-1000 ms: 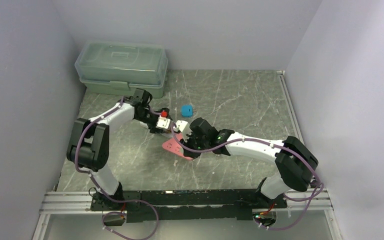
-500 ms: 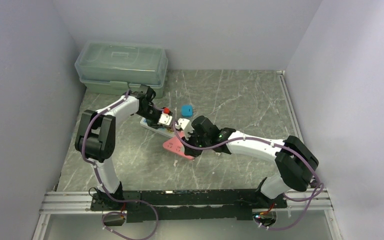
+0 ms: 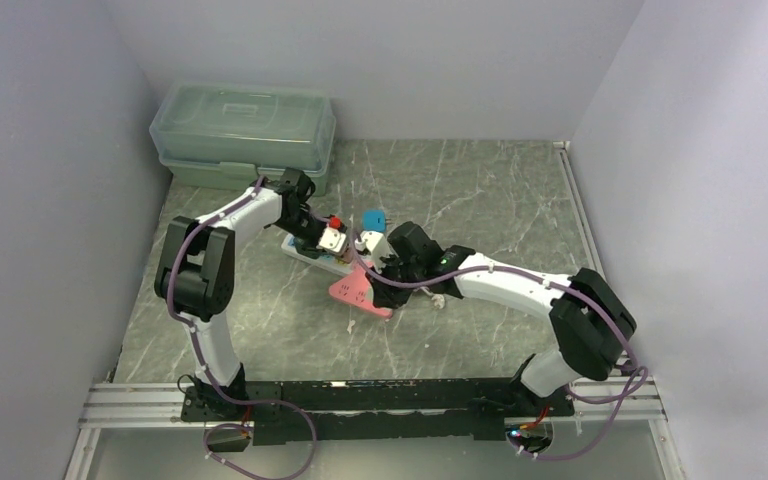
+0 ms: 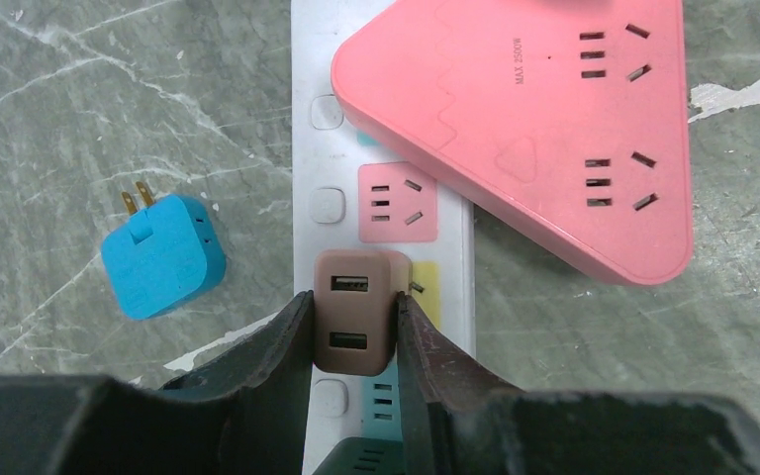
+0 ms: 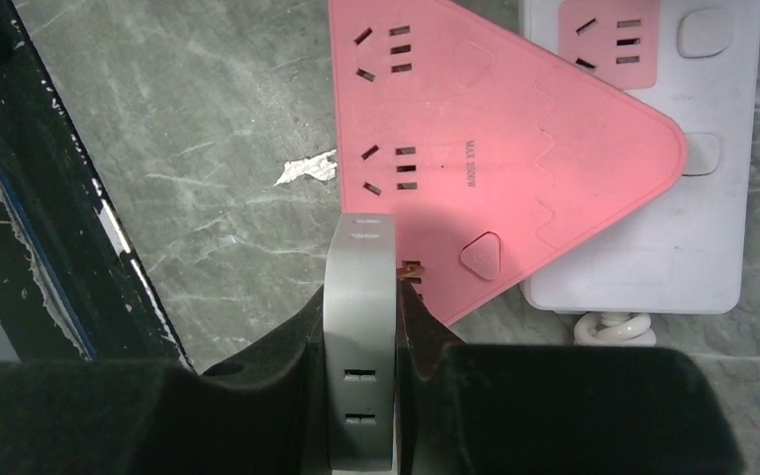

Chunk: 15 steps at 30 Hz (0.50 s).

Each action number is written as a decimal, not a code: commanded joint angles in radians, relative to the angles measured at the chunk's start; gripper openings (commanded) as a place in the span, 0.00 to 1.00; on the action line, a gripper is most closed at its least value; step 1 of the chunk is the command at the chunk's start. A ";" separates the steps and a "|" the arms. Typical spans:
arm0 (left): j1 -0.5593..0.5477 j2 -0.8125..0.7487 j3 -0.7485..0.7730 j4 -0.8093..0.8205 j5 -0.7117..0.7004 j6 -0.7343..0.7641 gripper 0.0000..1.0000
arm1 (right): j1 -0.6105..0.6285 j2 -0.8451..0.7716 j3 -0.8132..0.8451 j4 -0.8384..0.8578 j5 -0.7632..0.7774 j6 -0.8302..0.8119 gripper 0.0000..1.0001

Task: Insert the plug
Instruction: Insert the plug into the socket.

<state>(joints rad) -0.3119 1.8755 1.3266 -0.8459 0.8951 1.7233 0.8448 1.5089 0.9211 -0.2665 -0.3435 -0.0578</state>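
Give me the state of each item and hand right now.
Left hand, shut on brown charger.
Brown charger, gripped, at yellow socket of white strip; seating unclear.
Right hand, shut on grey adapter.
Grey adapter, held over pink strip, not inserted.
Blue plug, loose on table, unplugged.
Storage box, lid closed.

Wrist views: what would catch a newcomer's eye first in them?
The pink triangular power strip lies partly over the white strip. The left end effector holds a brown USB plug above the white strip. The right end effector holds a grey plug at the pink strip's edge.
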 commanded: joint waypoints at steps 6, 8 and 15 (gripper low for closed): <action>-0.027 0.059 0.023 -0.152 -0.017 0.113 0.15 | -0.040 0.061 0.122 -0.070 -0.078 -0.070 0.00; -0.029 0.057 0.021 -0.154 -0.015 0.118 0.14 | -0.041 0.071 0.130 -0.073 -0.081 -0.077 0.00; -0.027 0.056 0.012 -0.141 -0.028 0.103 0.13 | -0.044 0.052 0.100 -0.064 -0.086 -0.077 0.00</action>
<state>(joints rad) -0.3161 1.8919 1.3525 -0.8875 0.8852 1.7607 0.8055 1.5803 1.0180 -0.3393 -0.4068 -0.1143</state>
